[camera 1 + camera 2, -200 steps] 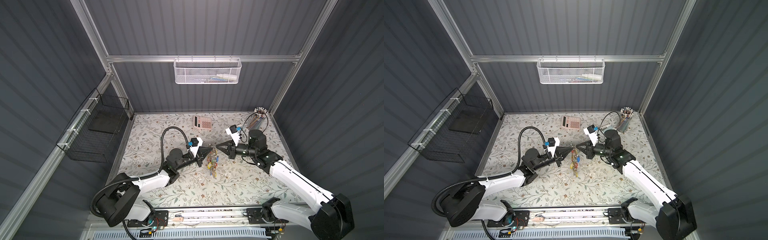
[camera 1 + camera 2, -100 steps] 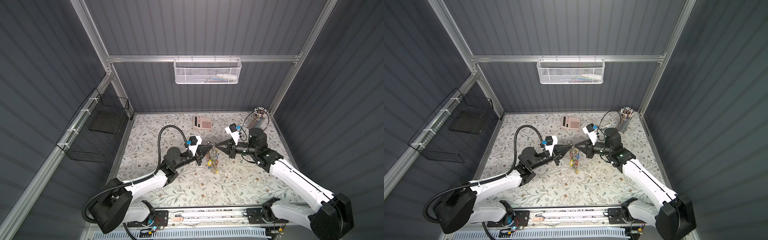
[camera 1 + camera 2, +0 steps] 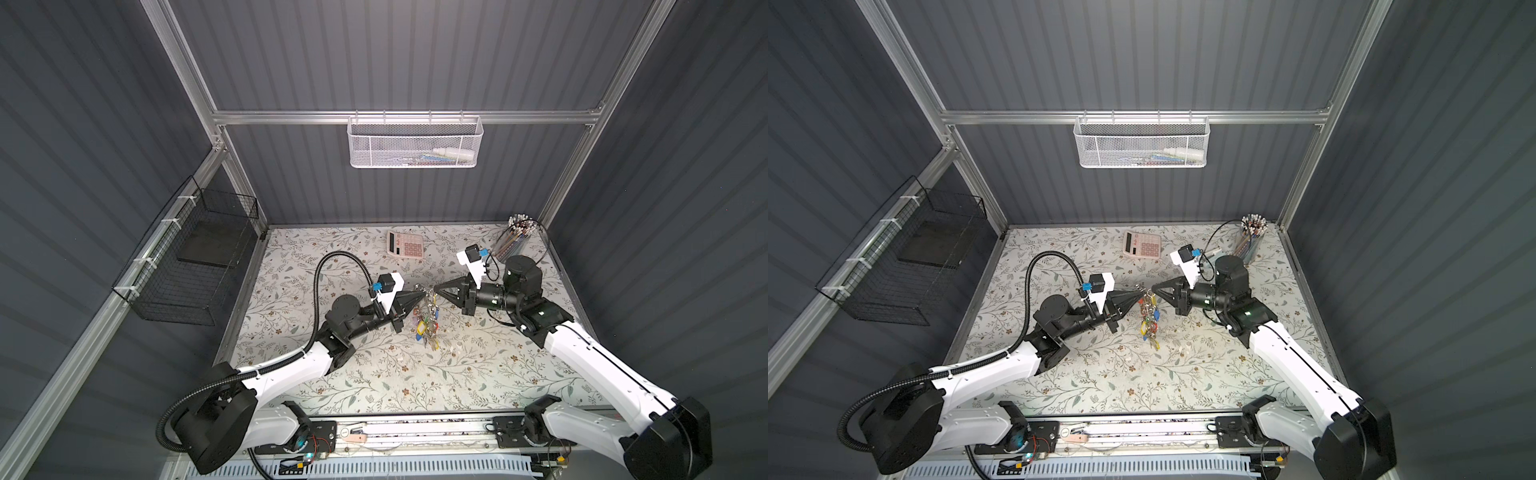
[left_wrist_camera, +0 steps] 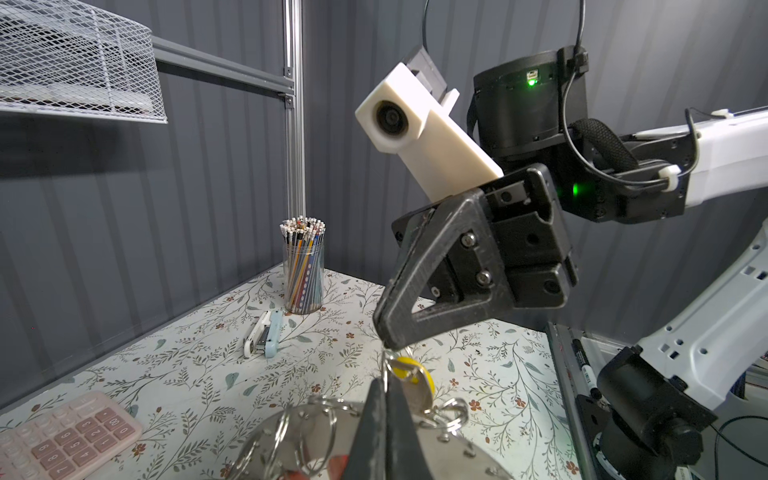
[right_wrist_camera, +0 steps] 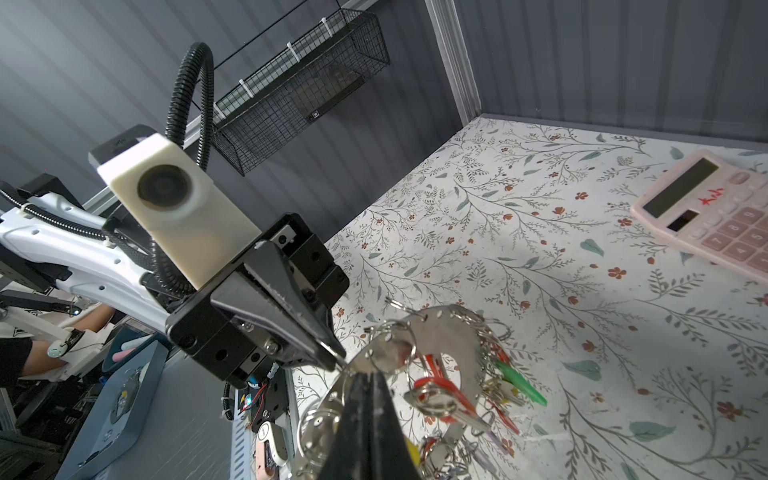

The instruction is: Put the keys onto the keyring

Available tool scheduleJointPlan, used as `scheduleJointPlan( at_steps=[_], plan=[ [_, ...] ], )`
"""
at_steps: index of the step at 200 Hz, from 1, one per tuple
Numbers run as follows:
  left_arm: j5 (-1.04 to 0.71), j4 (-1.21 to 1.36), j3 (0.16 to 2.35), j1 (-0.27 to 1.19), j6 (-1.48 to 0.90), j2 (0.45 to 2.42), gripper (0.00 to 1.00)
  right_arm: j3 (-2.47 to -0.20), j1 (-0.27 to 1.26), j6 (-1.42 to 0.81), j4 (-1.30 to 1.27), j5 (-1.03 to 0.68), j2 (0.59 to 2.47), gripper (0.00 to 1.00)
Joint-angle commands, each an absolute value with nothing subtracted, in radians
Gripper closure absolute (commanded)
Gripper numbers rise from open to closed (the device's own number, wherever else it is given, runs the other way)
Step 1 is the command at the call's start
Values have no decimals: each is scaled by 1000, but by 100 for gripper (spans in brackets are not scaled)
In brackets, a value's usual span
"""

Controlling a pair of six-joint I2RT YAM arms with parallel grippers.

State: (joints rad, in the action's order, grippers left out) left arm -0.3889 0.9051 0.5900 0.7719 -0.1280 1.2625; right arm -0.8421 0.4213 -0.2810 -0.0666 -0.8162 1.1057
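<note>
Along the left wall hangs a black wire basket [image 3: 187,266], well apart from the work. Next comes the left gripper [image 3: 424,294], its jaws pressed together on the rim of the keyring [image 5: 451,332]. This flat silver ring is held above the floral table [image 3: 374,374], and its keys [image 5: 446,392] with coloured tags dangle beneath; whether the lowest touch the table I cannot tell. Split rings crowd the rim around both tips. Behind lies a pink calculator [image 3: 405,244], with a white mesh basket [image 3: 415,143] on the rail above. The right gripper [image 3: 434,289], almost tip to tip with the left one, is pinched on the small ring of the yellow key [image 4: 409,365], just beside the keyring's rim. At the back right stand a pencil cup [image 3: 515,239] and a stapler [image 4: 264,336].
</note>
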Motion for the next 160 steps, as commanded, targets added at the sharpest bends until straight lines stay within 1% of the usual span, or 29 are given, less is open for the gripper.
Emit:
scheduleJointPlan(
  at_steps=[1, 37, 72, 111, 119, 125, 160],
  plan=[
    [-396, 1041, 609, 775, -145, 1225, 100, -844, 409, -291, -83, -811, 1141, 100],
    [-395, 1062, 621, 775, -161, 1231, 100, -859, 409, -281, -77, -831, 1180, 100],
    [-397, 1136, 625, 775, -198, 1274, 100, -878, 410, -282, -82, -866, 1208, 100],
    [-348, 1202, 612, 775, -240, 1299, 100, -867, 400, -304, -115, -874, 1214, 100],
    [-348, 1205, 612, 774, -245, 1304, 100, -858, 397, -314, -132, -877, 1210, 96],
    [-347, 1203, 612, 775, -248, 1305, 100, -853, 394, -321, -143, -877, 1204, 91],
    [-337, 1203, 607, 775, -258, 1310, 100, -826, 362, -353, -173, -890, 1158, 84]
  ],
)
